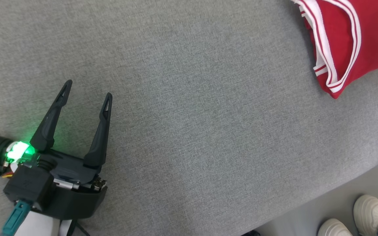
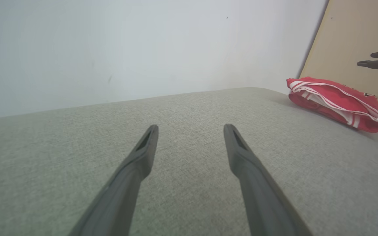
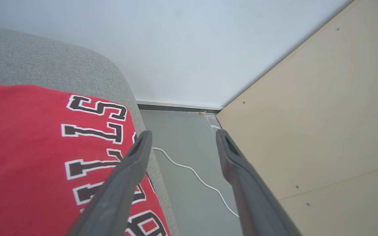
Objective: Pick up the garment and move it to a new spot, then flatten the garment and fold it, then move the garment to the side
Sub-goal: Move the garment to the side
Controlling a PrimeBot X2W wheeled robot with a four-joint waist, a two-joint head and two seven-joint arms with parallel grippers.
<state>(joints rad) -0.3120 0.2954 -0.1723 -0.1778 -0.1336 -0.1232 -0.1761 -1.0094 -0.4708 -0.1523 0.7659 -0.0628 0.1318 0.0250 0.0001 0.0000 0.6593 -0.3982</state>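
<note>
1. Plainly, the garment [image 1: 340,42] is a red jersey with white-striped trim, lying folded into a compact bundle at the upper right of the head view, on the grey fabric surface [image 1: 189,114] near its rounded edge.
2. On the left wrist view the garment [image 2: 336,100] shows as a low stack of layers at the far right end of the surface [image 2: 189,108], with a white wall [image 2: 110,49] behind and a pale wooden panel [image 2: 349,39] beside it.
3. On the right wrist view the garment [image 3: 28,147] shows black letters outlined in white, and its edge lies close to the surface's side.
4. Well apart from the garment, the left pincer [image 1: 88,90] sits at the lower left of the head view with its two dark fingers spread wide and nothing between them; a green light [image 1: 18,150] glows at its wrist.
5. From its own camera the left pincer [image 2: 190,127] points along bare grey fabric.
6. The right pincer [image 3: 182,133] has its fingers apart and holds nothing; one finger crosses the jersey's edge in the picture, the other lies over grey floor with a white cable [image 3: 192,170].
7. Seen from the left wrist, the right pincer [image 2: 364,59] hangs above the garment, clear of it.
8. A person's pale shoes [image 1: 372,209] stand on the floor at the lower right of the head view.
</note>
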